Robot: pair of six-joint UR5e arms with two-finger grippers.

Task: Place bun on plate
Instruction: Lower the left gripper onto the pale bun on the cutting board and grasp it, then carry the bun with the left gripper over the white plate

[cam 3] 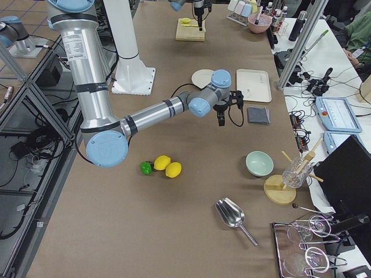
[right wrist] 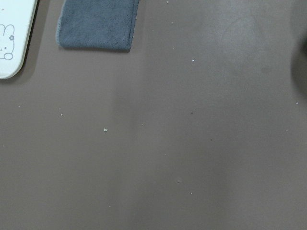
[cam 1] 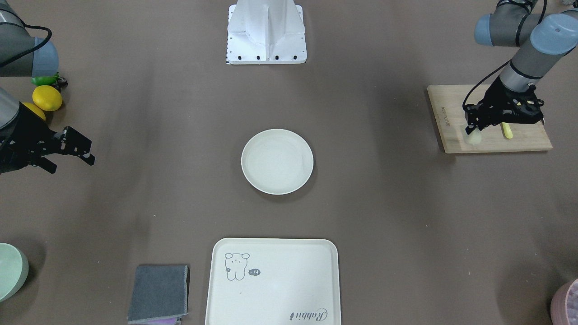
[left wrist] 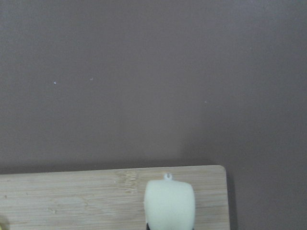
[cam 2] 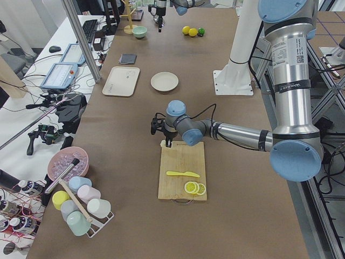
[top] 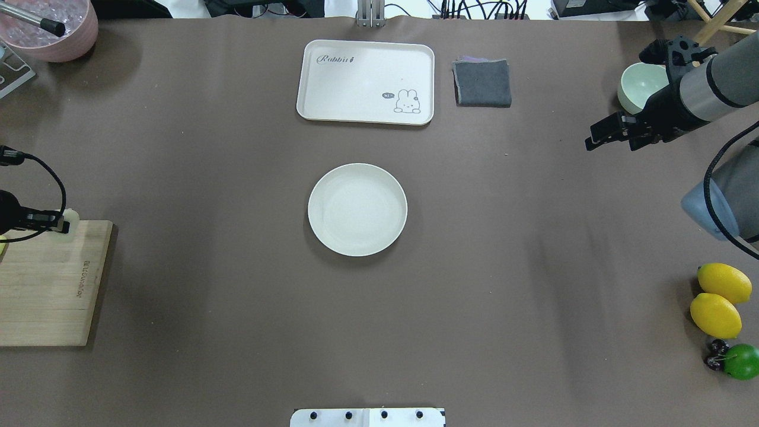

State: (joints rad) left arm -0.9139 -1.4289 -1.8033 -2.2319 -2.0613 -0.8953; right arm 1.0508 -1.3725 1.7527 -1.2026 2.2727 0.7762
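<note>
1. Your left gripper [cam 1: 472, 130] is clamped on the bun [cam 1: 473, 137] at the board's [cam 1: 492, 144] corner.
2. The plate [cam 1: 244, 162] lies well apart from the board; carrying and releasing remain.
3. Your right gripper [cam 1: 72, 163] hangs, fingers apart.

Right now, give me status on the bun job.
Left tool at bun on cutting board corner, grip unconfirmed. Right tool open, holding nothing. Plate bare, nothing between board and plate.

Small cream bun [left wrist: 170, 203] at corner of wooden board [left wrist: 72, 196]; round cream plate [top: 357, 209] mid-table.
</note>
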